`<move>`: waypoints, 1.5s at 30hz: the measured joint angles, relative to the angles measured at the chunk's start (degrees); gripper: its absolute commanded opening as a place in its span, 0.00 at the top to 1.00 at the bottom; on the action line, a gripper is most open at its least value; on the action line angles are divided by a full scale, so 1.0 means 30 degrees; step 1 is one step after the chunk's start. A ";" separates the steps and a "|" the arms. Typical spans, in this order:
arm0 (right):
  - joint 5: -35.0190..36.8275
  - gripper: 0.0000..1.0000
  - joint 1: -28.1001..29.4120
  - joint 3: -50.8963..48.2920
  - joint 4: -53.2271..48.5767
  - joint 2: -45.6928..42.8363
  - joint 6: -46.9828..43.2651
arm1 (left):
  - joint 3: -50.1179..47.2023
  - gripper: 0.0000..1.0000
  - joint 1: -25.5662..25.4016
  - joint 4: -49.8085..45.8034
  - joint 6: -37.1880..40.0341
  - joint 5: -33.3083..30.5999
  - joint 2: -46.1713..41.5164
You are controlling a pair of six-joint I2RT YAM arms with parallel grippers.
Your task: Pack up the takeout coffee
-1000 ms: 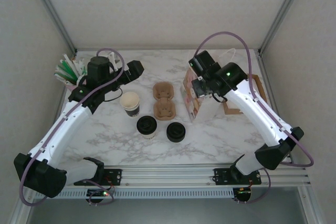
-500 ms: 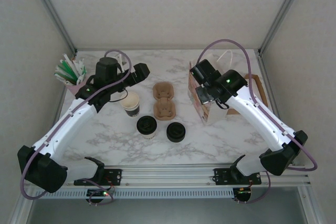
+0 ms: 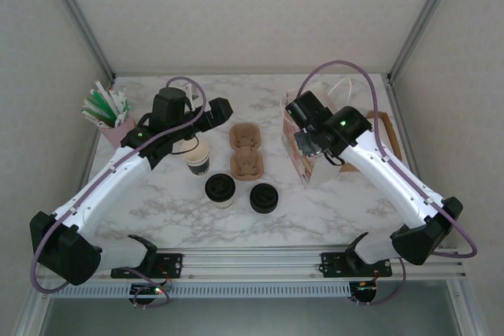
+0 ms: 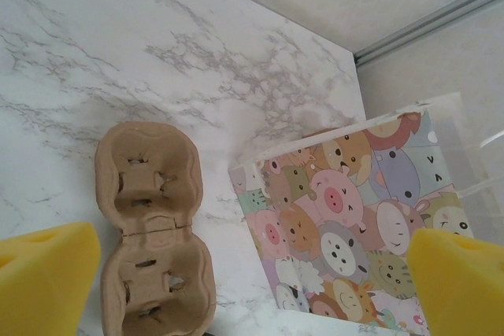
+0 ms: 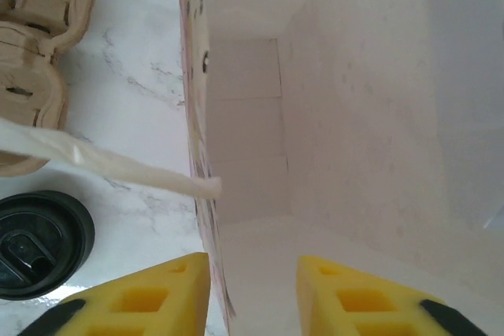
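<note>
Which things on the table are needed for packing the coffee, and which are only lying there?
Needed:
lidded cup
bag
carrier, probably

Only lying there:
lidless cup
loose lid
stirrers
wooden tray

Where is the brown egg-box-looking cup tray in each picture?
Top external: cup carrier mid-table, left of the cartoon bag.
Left wrist: carrier lower left, bag to its right.
Right wrist: carrier top-left, beside the bag's open mouth.
Shared landmark: the bag.
</note>
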 measured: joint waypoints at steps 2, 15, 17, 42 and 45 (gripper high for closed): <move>0.0007 0.41 0.0000 0.0240 -0.0189 -0.0248 0.0087 | 0.0007 0.00 -0.0095 0.0000 -0.0036 -0.0015 0.0007; -0.0401 0.01 0.0015 0.2055 -0.0707 -0.4029 0.2266 | 0.2477 0.00 -0.0226 -0.0495 -0.0255 0.0087 -0.0648; -0.1260 0.01 0.0015 0.2004 -0.0277 -0.4896 0.2594 | 0.2747 0.00 -0.0226 -0.0510 -0.0357 0.0299 -0.0954; -0.3985 0.01 0.5625 0.5180 0.3417 0.3475 0.2084 | -0.1800 0.00 0.3213 -0.2025 0.0328 -0.0087 -0.3949; -0.3978 0.01 0.5617 0.5952 0.3300 0.5158 0.2084 | -0.2419 0.00 0.4029 -0.1778 0.0335 0.0597 -0.3504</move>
